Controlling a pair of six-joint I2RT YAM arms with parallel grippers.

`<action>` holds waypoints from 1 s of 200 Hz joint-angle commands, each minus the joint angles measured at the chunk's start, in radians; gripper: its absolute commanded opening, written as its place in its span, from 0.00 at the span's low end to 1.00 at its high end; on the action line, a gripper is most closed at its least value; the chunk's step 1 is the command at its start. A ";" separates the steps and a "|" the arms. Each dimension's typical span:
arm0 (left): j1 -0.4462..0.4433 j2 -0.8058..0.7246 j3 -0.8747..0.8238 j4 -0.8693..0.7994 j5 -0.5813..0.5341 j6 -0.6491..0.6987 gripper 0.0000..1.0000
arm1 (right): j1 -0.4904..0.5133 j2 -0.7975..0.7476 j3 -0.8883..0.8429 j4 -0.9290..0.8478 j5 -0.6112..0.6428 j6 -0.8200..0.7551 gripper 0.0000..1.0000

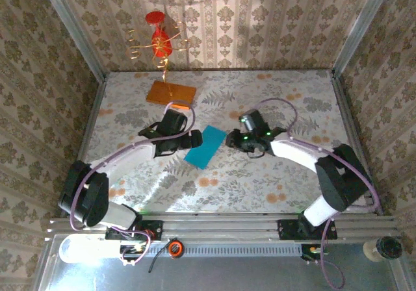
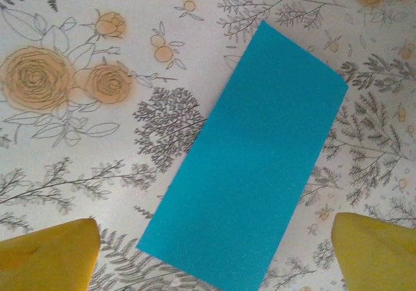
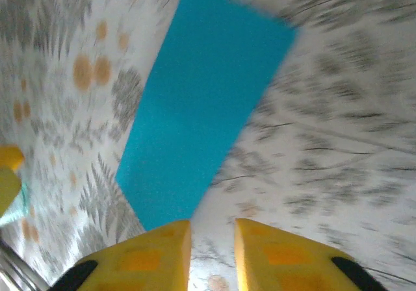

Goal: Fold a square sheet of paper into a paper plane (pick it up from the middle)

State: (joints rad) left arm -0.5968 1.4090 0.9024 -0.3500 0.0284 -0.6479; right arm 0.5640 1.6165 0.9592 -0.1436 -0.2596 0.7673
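The left gripper (image 2: 214, 255) is being held wide open. Its two fingertips (image 2: 49, 255), blunt wedges of matte yellow, are being seen at the near corners of the left wrist view with nothing between them but paper and table. The right gripper (image 3: 212, 252) is being held with its yellow pads (image 3: 140, 258) only narrowly apart. A thin slit of table is showing between them, and nothing is being gripped.

The sheet of paper (image 1: 205, 147) is lying flat on the table between the two grippers, touched by neither. It is being shown as a plain cyan-blue oblong, thin and finely grained, with crisp straight edges and square corners. It is set at a slant, its near end to the left and its far end to the right. In the right wrist view one of its corners is lying just beyond the pads, though that picture is being blurred.

The table (image 1: 279, 174) is being covered by a pale surface printed with grey ferns and orange roses. Farther away and to the left, a flat orange rectangular slab (image 1: 170, 93) is lying on it. A red and gold wire ornament (image 1: 160, 41) with curled arms is rising from the slab, against walls (image 1: 273, 18) papered in a beige damask stripe.
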 commanded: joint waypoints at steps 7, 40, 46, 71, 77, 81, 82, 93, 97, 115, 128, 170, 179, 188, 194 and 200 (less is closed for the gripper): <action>0.037 -0.081 -0.047 0.026 0.038 -0.013 0.99 | 0.091 0.112 0.124 -0.076 0.035 -0.038 0.18; 0.085 -0.157 -0.116 0.058 0.049 -0.029 1.00 | 0.147 0.236 0.258 -0.172 0.041 -0.072 0.17; 0.092 -0.165 -0.124 0.057 0.051 -0.032 1.00 | 0.151 0.261 0.282 -0.193 0.028 -0.080 0.17; 0.108 -0.177 -0.135 0.052 0.058 -0.022 1.00 | 0.160 0.348 0.372 -0.261 -0.015 -0.116 0.17; 0.110 -0.177 -0.134 0.051 0.059 -0.021 1.00 | 0.163 0.365 0.391 -0.281 -0.015 -0.127 0.17; 0.113 -0.177 -0.133 0.051 0.061 -0.020 1.00 | 0.164 0.376 0.406 -0.294 -0.016 -0.135 0.17; 0.113 -0.177 -0.133 0.051 0.062 -0.020 1.00 | 0.165 0.377 0.407 -0.297 -0.016 -0.137 0.17; 0.115 -0.176 -0.132 0.052 0.063 -0.019 1.00 | 0.167 0.407 0.437 -0.327 -0.014 -0.155 0.17; 0.116 -0.174 -0.131 0.052 0.062 -0.019 1.00 | 0.168 0.416 0.445 -0.335 -0.013 -0.162 0.17; 0.118 -0.170 -0.131 0.057 0.068 -0.020 1.00 | 0.169 0.446 0.469 -0.369 -0.014 -0.186 0.17; 0.117 -0.166 -0.131 0.061 0.073 -0.021 1.00 | 0.168 0.455 0.472 -0.388 -0.003 -0.208 0.17; 0.117 -0.151 -0.144 0.074 0.093 -0.021 1.00 | 0.130 0.431 0.403 -0.472 0.023 -0.370 0.17; 0.117 -0.147 -0.144 0.075 0.098 -0.019 1.00 | 0.116 0.413 0.377 -0.490 0.011 -0.427 0.18; 0.117 -0.141 -0.142 0.077 0.102 -0.018 1.00 | 0.100 0.391 0.349 -0.511 -0.004 -0.502 0.18; 0.118 -0.138 -0.143 0.079 0.106 -0.018 1.00 | 0.089 0.372 0.327 -0.522 0.001 -0.540 0.18; 0.118 -0.132 -0.143 0.081 0.111 -0.018 1.00 | 0.078 0.350 0.306 -0.529 0.007 -0.576 0.18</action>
State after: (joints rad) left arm -0.4881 1.2560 0.7715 -0.2863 0.1108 -0.6617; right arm 0.6891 2.0247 1.3537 -0.5289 -0.2741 0.3985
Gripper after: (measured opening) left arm 0.999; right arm 0.180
